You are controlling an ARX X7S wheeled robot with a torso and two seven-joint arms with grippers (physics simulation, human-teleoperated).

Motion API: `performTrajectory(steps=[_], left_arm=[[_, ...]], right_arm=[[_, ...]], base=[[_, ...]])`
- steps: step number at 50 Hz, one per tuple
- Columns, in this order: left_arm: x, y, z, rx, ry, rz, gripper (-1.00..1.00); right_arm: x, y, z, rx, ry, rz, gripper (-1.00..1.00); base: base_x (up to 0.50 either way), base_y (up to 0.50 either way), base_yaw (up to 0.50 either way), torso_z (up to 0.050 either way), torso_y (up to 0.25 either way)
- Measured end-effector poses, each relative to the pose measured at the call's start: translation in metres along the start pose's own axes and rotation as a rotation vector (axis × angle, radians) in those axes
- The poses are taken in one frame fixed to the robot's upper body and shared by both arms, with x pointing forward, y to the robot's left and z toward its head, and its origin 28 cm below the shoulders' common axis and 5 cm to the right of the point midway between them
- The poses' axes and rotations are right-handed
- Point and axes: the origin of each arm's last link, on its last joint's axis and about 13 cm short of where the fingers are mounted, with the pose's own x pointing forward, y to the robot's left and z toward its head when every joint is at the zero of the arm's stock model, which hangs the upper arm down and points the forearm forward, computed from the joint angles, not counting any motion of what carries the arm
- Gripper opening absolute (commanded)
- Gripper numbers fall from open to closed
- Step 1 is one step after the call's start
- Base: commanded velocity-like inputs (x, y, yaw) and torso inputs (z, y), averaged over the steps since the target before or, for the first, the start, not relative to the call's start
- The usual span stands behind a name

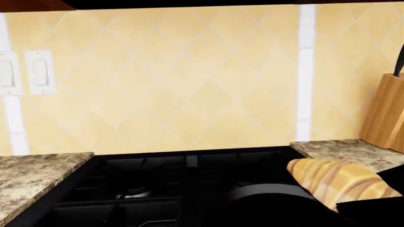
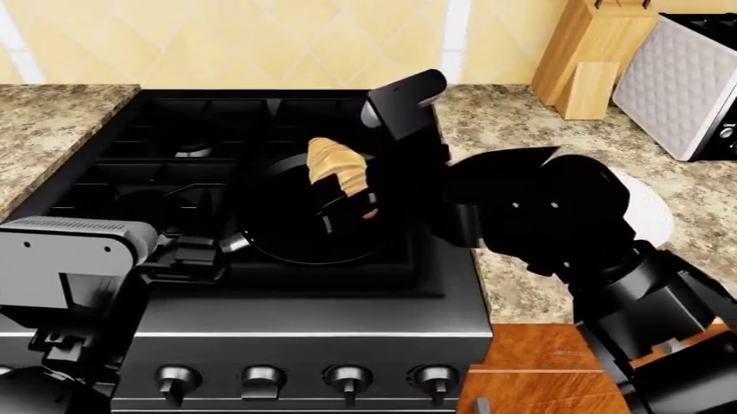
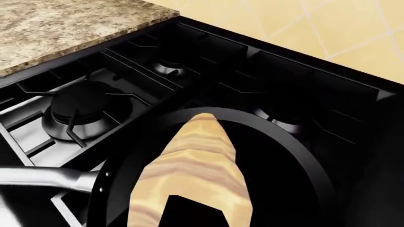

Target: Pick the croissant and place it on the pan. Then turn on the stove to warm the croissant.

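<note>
**A:** You have the croissant [image 2: 335, 177] in your right hand [image 2: 366, 194], closed on its lower end; it hangs above the pan [image 2: 302, 235], tilted, its free tip toward the back wall. Can you tell whether it touches the pan?

**B:** No. In the right wrist view the croissant [image 3: 192, 175] covers the middle of the pan [image 3: 296, 165], and the dark fingers are only a black wedge cut off at the picture's edge. In the head view the fingers show around the croissant.

**A:** And the pan's handle?

**B:** Only a stub of it shows in the right wrist view, silver-grey [image 3: 44, 178], running out of the picture. In the head view it points toward your left arm and is lost against the dark parts there.

**A:** Your left hand?

**B:** I cannot tell how it stands. The head view shows the grey block of the left arm at the stove's near left corner, but the fingers merge with the black grates. The left wrist view gives no fingers either, only the stove top [image 1: 158, 189], the tiled wall, and the croissant [image 1: 338, 182] at one side.

**A:** The stove [image 2: 230, 259] knobs?

**B:** Four show along the front panel [image 2: 305, 377]; any others are hidden behind the left arm or cut off. Their marks are too small to read. A white plate [image 2: 647, 211] on the counter [image 2: 519, 285] is mostly hidden behind your right arm.
</note>
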Motion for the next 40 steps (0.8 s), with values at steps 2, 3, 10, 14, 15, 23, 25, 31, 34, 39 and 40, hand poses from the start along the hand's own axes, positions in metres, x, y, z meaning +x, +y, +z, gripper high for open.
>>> performTrajectory(steps=[2,3,10,14,15,23,25,31,34,39,40], left_arm=[[0.000,0.000,0.000,0.000,0.001,0.000,1.00],[0.000,0.000,0.000,0.000,0.001,0.000,1.00],[0.000,0.000,-0.002,0.000,0.004,0.000,1.00],[0.001,0.000,-0.002,0.000,0.005,0.000,1.00],[0.001,0.000,-0.002,0.000,0.006,0.000,1.00],[0.001,0.000,-0.003,-0.001,0.008,0.000,1.00],[0.001,0.000,-0.003,-0.001,0.009,0.001,1.00],[0.001,0.000,-0.003,-0.003,0.010,0.001,1.00],[0.000,-0.001,-0.003,-0.003,0.010,0.000,1.00],[0.000,-0.001,-0.004,-0.005,0.011,0.001,1.00],[-0.001,-0.001,-0.004,-0.005,0.011,0.001,1.00]], right_arm=[[0.002,0.000,0.000,-0.002,0.002,0.004,-1.00],[0.003,0.000,-0.001,-0.004,0.002,0.007,-1.00],[0.010,-0.001,-0.002,-0.012,0.005,0.018,-1.00],[0.014,-0.001,-0.002,-0.017,0.007,0.023,-1.00],[0.015,-0.002,-0.003,-0.018,0.008,0.025,-1.00],[0.021,-0.002,-0.005,-0.027,0.015,0.035,-1.00],[0.022,-0.002,-0.005,-0.030,0.017,0.038,-1.00],[0.025,-0.001,-0.007,-0.035,0.024,0.047,-1.00],[0.026,0.000,-0.008,-0.038,0.028,0.050,-1.00],[0.029,0.000,-0.010,-0.040,0.034,0.052,-1.00],[0.029,0.000,-0.010,-0.041,0.035,0.053,-1.00]], base=[[0.00,0.00,0.00,0.000,0.000],[0.00,0.00,0.00,0.000,0.000],[0.00,0.00,0.00,0.000,0.000],[0.00,0.00,0.00,0.000,0.000],[0.00,0.00,0.00,0.000,0.000],[0.00,0.00,0.00,0.000,0.000],[0.00,0.00,0.00,0.000,0.000],[0.00,0.00,0.00,0.000,0.002],[0.00,0.00,0.00,0.005,0.000],[0.00,0.00,0.00,0.000,0.000],[0.00,0.00,0.00,0.000,0.000]])
